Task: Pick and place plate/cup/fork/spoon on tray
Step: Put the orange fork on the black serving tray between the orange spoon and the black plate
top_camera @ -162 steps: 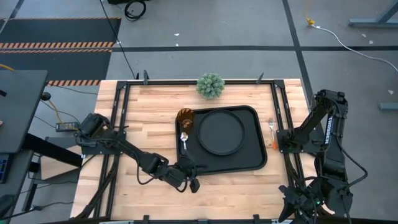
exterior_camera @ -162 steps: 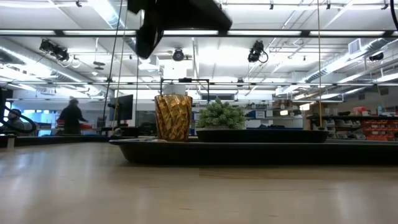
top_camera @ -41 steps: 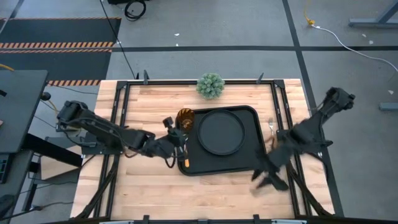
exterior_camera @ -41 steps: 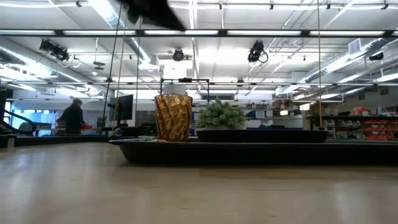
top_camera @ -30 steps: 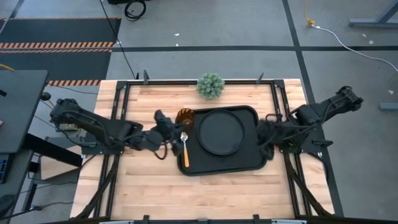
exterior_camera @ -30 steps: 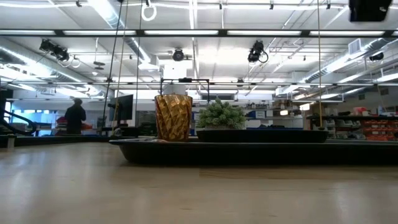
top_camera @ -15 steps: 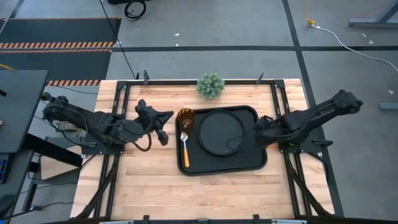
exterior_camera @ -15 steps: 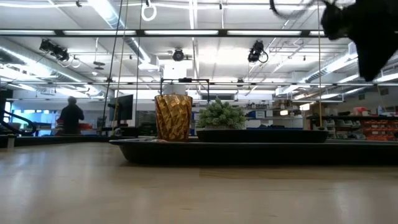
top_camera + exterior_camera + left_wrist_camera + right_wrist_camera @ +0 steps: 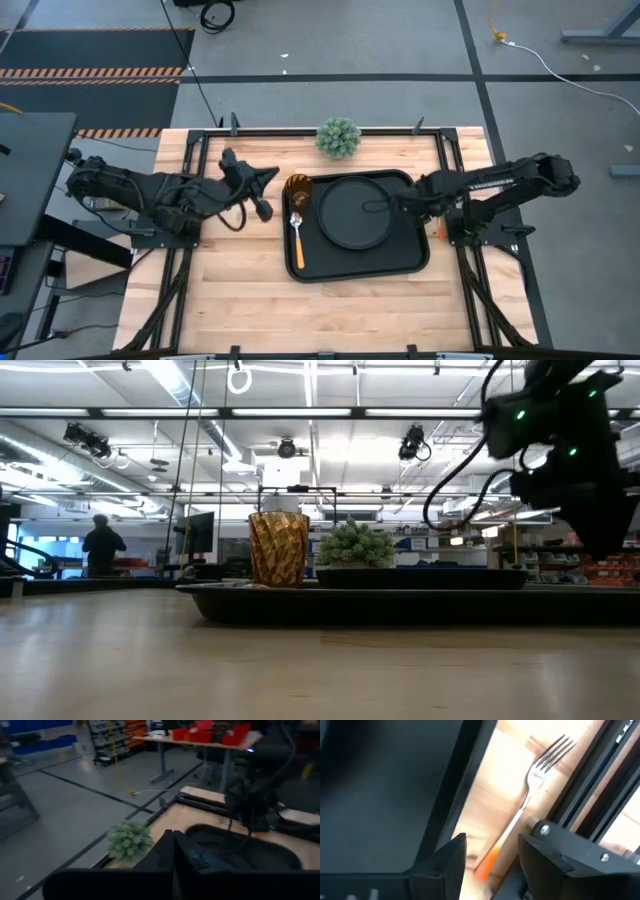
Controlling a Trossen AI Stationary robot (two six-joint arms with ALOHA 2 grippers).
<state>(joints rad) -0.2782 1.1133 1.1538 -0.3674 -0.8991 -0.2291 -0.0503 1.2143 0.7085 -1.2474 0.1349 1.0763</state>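
The black tray (image 9: pixel 412 262) lies mid-table. On it are the round black plate (image 9: pixel 352 218), the amber cup (image 9: pixel 298 187) at its far left corner, and the spoon (image 9: pixel 296 243) along its left side. The fork (image 9: pixel 529 795) lies on the wood between the tray's right rim (image 9: pixel 470 775) and the frame rail; my right arm hides it in the high view. My right gripper (image 9: pixel 492 842) is open above the fork, one finger on either side of the orange handle (image 9: pixel 487 862), apart from it. My left gripper (image 9: pixel 262 195) is shut and empty left of the cup.
A small green plant (image 9: pixel 338 137) stands at the table's far edge. Black metal frame rails (image 9: pixel 600 795) run close along the fork's right side. Bare wood lies left of and in front of the tray. A person (image 9: pixel 100 550) walks in the room far behind.
My left gripper has drawn back from the tray toward the table's left edge, leaving the spoon lying on the tray. My right arm has swung in over the tray's right rim and come down over the fork.
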